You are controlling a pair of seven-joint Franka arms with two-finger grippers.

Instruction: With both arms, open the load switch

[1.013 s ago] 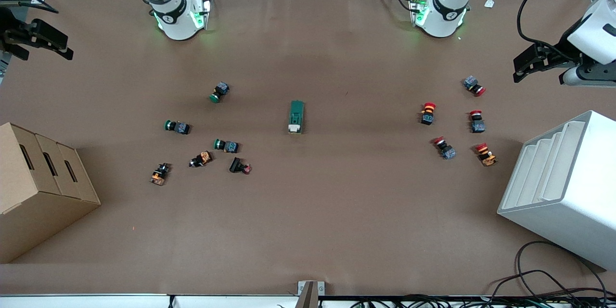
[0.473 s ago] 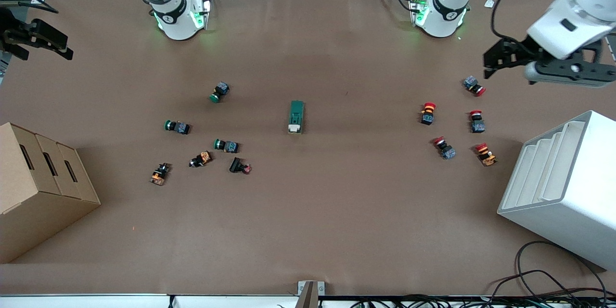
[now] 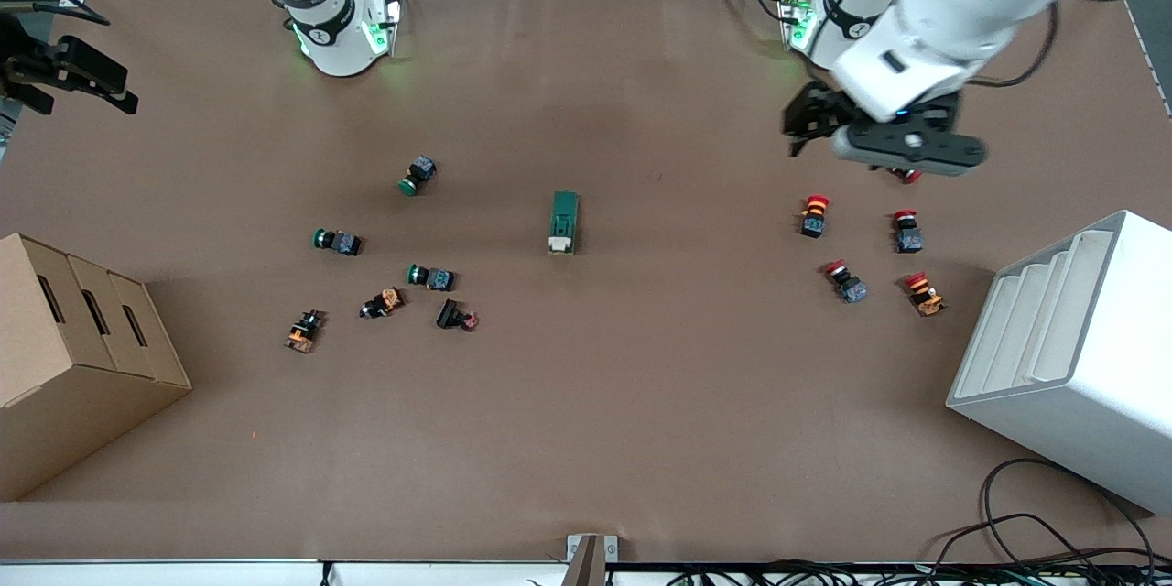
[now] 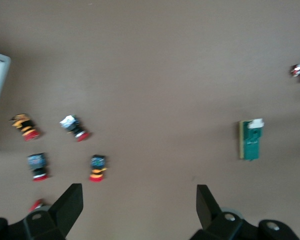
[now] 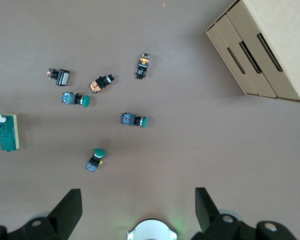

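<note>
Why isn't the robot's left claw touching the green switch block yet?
Apart. The front view shows the left gripper over the red push buttons' end of the table, with bare table between it and the load switch.

We hold our black two-finger left gripper [image 3: 798, 121] spread wide aloft, and our matching right gripper [image 3: 124, 101] likewise, waiting.

- The left tool [image 3: 806, 121] now hangs in the air over the desk [image 3: 641, 403] near the left arm's base, above the cluster of red push buttons [image 3: 814, 215]; a second ago it was out at the desk's edge, at the left arm's end.
- The left arm [image 3: 952, 0] now reaches across its own base in the front view.
- It now covers most of the red button [image 3: 906, 174] nearest that base, earlier in plain sight.
</note>
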